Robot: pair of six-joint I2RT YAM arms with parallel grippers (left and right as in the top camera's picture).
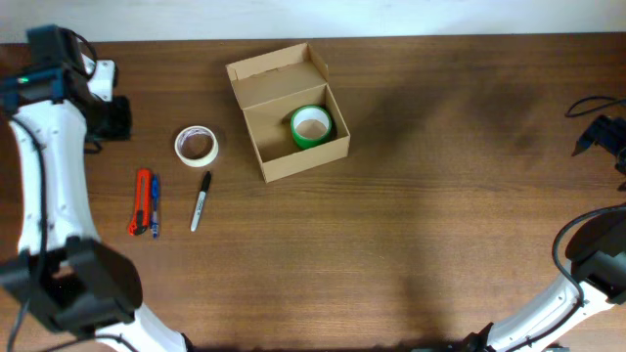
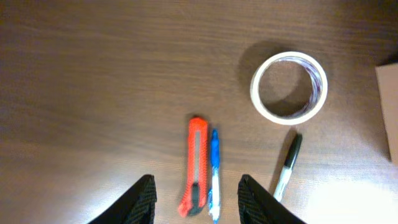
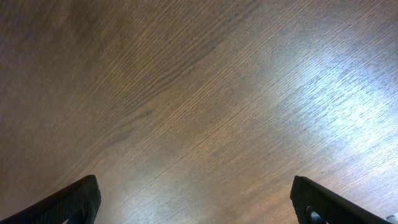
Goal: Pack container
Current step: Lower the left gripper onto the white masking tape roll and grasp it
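The container [image 1: 256,142], a tan cardboard box with its flap lid open, stands at the back middle of the table; a green tape roll [image 1: 311,126] lies inside it. A white tape roll [image 1: 197,146] [image 2: 288,87], a black marker [image 1: 200,201] [image 2: 287,166], a blue pen [image 1: 155,206] [image 2: 214,173] and an orange box cutter [image 1: 142,201] [image 2: 195,165] lie left of the box. My left gripper [image 1: 115,117] [image 2: 195,202] is open and empty, hovering above the cutter and pen. My right gripper [image 1: 599,135] [image 3: 196,202] is open and empty over bare wood at the far right.
The box's edge [image 2: 388,106] shows at the right of the left wrist view. The white left arm [image 1: 49,186] runs down the table's left side. Black cables [image 1: 587,105] lie at the far right edge.
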